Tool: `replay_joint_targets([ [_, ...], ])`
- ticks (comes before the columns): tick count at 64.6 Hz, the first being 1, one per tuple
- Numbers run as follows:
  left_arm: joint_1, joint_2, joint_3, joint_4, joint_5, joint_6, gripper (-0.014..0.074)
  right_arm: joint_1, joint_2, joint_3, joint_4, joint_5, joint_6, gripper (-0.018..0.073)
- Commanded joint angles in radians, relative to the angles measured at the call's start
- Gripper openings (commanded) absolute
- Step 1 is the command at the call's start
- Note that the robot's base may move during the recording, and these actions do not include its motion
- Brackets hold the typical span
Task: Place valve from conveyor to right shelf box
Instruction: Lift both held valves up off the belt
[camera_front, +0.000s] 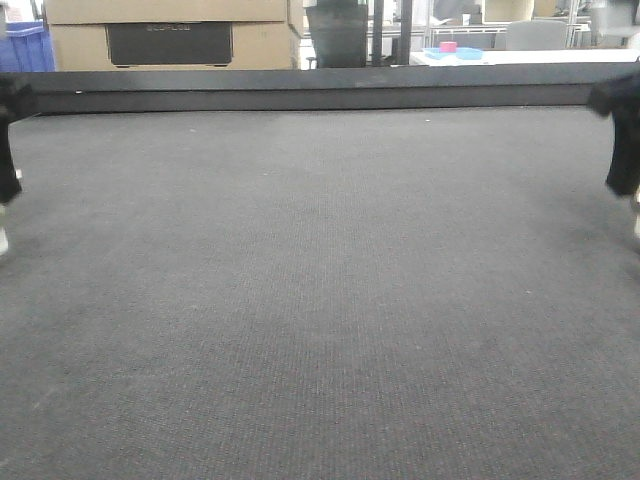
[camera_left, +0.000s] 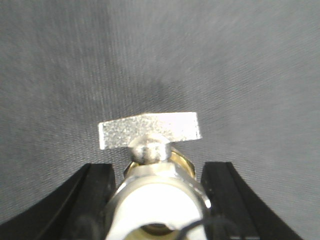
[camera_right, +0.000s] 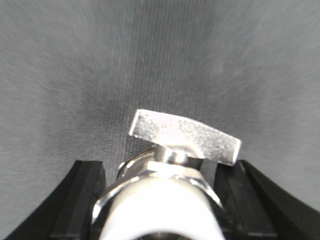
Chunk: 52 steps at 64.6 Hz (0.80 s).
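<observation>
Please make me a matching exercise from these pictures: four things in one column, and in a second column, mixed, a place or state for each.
1. valve handle in the left wrist view
2. valve handle in the right wrist view
3. conveyor
4. pink block

a. on a blue tray, far behind
b. dark grey, woven
c. nearly level
d. clearly tilted

Pairs: 1-c, 2-d, 3-b, 4-a.

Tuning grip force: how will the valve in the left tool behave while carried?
The valve looks like solid polished metal, so it is probably rigid and heavy for its size. Its rounded, shiny body may twist between the left tool's black fingers. The flat butterfly handle should stop it rolling far on the conveyor.
</observation>
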Motion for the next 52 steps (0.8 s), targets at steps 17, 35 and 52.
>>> replay_joint_targets([
  [17,0.005,-0.214,-0.089,-0.014,-0.014,-0.005,-0.0111,-0.001,-0.219,-0.073,-0.007,0.012,-0.009,-0.0154],
  [35,0.005,-0.342,-0.19,-0.014,-0.014,-0.005,-0.0111,-0.001,-0.359,-0.165,-0.007,0.006,-0.009,-0.0154],
  [52,0.005,-0.426,-0.21,-0.016,-0.061,-0.005,-0.0111,-0.001,-0.424,-0.243,-0.007,-0.018,-0.009,-0.0154],
])
